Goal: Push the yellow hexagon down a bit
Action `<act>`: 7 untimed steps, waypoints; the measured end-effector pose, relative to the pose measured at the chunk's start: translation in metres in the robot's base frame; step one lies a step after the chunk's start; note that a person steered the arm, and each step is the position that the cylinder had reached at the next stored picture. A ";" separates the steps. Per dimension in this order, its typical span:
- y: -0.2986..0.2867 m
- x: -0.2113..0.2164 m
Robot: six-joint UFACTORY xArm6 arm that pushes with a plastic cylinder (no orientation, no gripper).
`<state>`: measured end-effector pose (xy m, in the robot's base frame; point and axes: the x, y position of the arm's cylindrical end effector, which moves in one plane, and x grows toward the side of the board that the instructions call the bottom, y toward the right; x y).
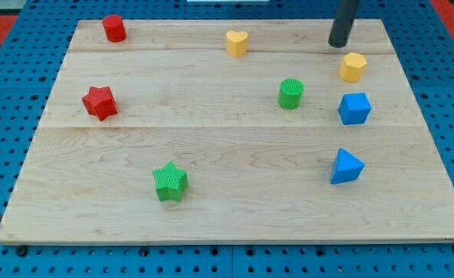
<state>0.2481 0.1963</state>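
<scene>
My tip [337, 45] stands near-upright on the worktop [227, 208], bearing no hand and holding nothing, just above-left of the yellow hexagon [352, 67].

One view, high and oblique, over the board's near edge.
Looks down and across the board [235, 154], which fills most of the frame and narrows toward the top; blue pegboard [443, 85] borders it; rod [343, 27] enters at upper right, cropped.
</scene>
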 end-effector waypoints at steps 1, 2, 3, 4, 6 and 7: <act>0.033 0.025; 0.028 0.026; 0.026 0.024; 0.026 0.025; 0.040 0.022; 0.040 0.044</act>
